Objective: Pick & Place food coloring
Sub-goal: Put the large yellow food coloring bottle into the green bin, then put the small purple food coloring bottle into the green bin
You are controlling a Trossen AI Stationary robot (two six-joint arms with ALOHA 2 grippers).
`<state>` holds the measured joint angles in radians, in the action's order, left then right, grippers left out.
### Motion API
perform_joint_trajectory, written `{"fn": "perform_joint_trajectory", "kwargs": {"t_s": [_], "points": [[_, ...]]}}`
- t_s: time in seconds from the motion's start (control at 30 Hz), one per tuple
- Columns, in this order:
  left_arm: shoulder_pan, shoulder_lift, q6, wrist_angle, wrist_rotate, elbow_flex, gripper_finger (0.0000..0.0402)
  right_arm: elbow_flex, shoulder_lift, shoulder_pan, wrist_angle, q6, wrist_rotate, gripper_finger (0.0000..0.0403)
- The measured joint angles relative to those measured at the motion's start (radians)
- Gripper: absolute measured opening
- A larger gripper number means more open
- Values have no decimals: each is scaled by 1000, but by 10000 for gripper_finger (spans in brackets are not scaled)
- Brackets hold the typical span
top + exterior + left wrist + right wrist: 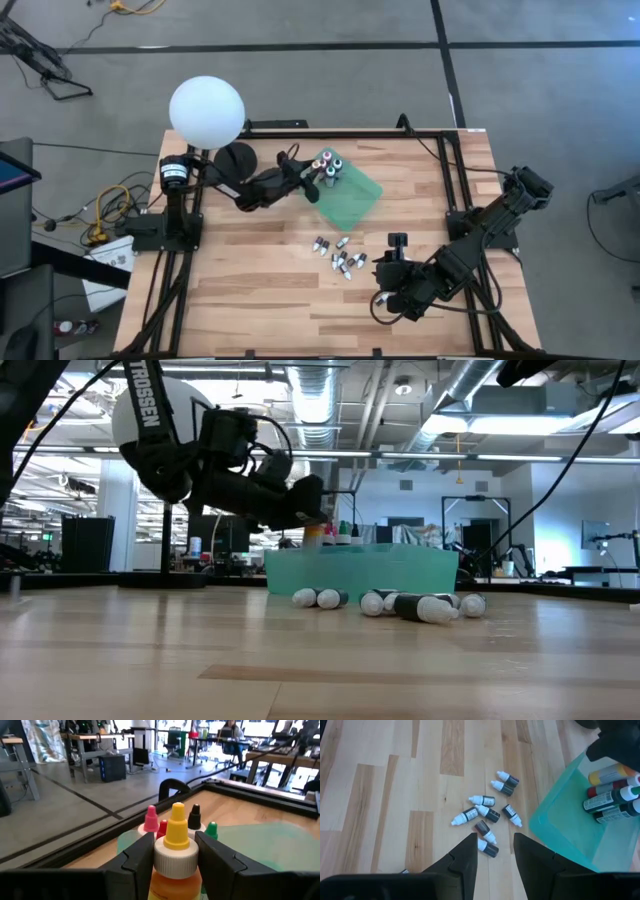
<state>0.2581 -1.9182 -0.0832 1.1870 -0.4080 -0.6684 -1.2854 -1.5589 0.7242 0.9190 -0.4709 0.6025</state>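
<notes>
My left gripper (318,181) is over the far left corner of the flat green tray (352,198) and is shut on a yellow-capped orange bottle (176,834). Behind it, several bottles with pink, red, black and green caps (172,822) stand upright in the tray (260,837). Several small dark bottles with white caps (339,257) lie on their sides on the wood near the tray; they also show in the right wrist view (487,815). My right gripper (494,855) is partly open and empty above them, on their right (392,256). My left gripper pinches the orange bottle between its two fingers (141,857), at the white collar and shoulder (175,862) just under the yellow cap. The fingers come nearly level from the table's left. The bottle stands upright (313,537); the tray wall hides its bottom.
A white globe (207,110) stands at the table's far left corner behind the left arm. Black frame rails (445,170) run along the table's far and side edges. The wood toward the near edge (260,310) is bare.
</notes>
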Motion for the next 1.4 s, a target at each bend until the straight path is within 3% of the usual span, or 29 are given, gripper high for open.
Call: {"fn": "perform_joint_trajectory", "kwargs": {"t_s": [0.4,0.83,1.4], "points": [[0,0,14,-55,-69,3,133,0,0,2,0,0,-1,118],[0,0,9,-55,-71,3,134,0,0,-2,0,0,-1,118],[-2,0,9,-77,-95,3,183,0,0,-2,-1,0,-1,118]]}}
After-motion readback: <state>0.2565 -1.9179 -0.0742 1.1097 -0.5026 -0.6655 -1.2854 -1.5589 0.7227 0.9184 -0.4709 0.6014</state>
